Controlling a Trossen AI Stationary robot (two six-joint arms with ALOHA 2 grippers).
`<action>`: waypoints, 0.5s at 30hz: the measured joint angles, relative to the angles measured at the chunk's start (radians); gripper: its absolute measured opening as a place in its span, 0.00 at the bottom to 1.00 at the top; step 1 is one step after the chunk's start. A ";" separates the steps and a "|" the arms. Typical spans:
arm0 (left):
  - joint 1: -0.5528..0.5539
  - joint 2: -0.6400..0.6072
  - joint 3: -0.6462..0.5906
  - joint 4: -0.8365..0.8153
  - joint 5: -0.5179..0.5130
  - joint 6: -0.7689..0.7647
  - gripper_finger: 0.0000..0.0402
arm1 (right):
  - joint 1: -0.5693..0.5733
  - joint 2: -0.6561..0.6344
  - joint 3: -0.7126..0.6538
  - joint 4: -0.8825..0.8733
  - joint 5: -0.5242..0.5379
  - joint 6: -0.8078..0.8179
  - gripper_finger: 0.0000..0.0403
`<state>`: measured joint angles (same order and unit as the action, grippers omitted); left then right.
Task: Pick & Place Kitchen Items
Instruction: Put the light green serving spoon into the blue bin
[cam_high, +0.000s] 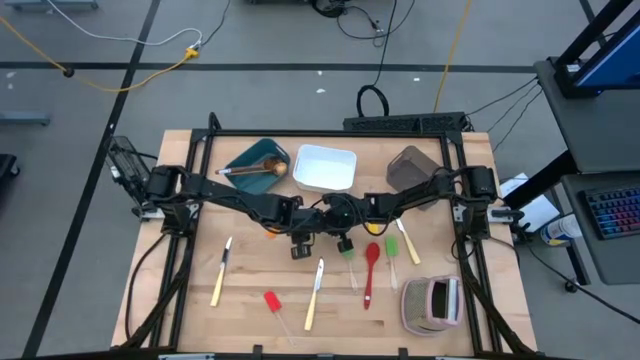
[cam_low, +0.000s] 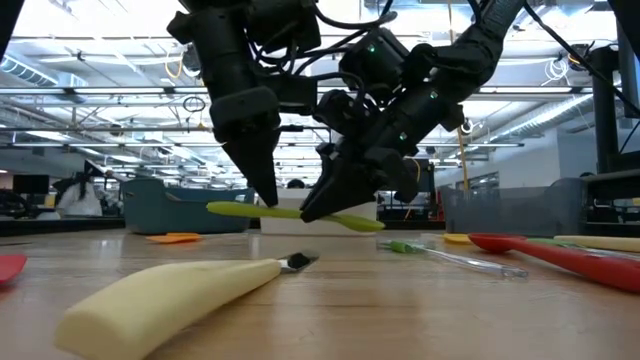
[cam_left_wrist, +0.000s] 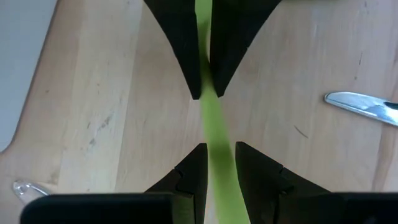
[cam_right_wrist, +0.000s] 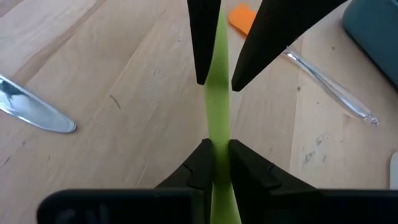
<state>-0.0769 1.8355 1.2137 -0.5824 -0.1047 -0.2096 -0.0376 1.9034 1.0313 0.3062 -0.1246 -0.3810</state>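
Note:
A slim yellow-green utensil hangs level above the middle of the table, held by my right gripper alone. My left gripper is part open around it toward its left end; it also shows in its own wrist view. My right gripper is shut on it just to the right; it also shows in its own wrist view. In the high view the grippers meet tip to tip and hide the utensil. Other utensils lie flat on the table. My left gripper loosely surrounds the utensil's flat handle between its two fingers, which lie across it. The fingers come from above, pointing down. The utensil is level and clear of the table. My right gripper pinches the handle between its two fingers, right beside the left gripper's fingers and across the handle. The fingers slant down from the table's right. The utensil's thicker right end sticks out past them, clear of the table.
A teal bin holding a wooden spoon, a white bin and a brown bin stand at the far side. Knives, a red spatula, a red spoon and a green spatula lie nearer. A pink-grey striped object sits near right.

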 joint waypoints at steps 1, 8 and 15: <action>0.000 0.000 0.000 -0.001 0.000 0.000 0.22 | 0.000 0.000 0.000 0.006 -0.001 -0.001 0.08; 0.002 0.000 0.000 -0.023 0.000 0.042 0.22 | 0.000 0.000 0.000 0.012 -0.001 -0.001 0.09; 0.016 0.000 0.000 -0.027 0.001 0.052 0.22 | -0.001 0.000 0.000 0.012 0.000 0.003 0.08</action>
<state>-0.0612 1.8359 1.2137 -0.6096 -0.1036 -0.1577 -0.0383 1.9034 1.0313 0.3187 -0.1251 -0.3781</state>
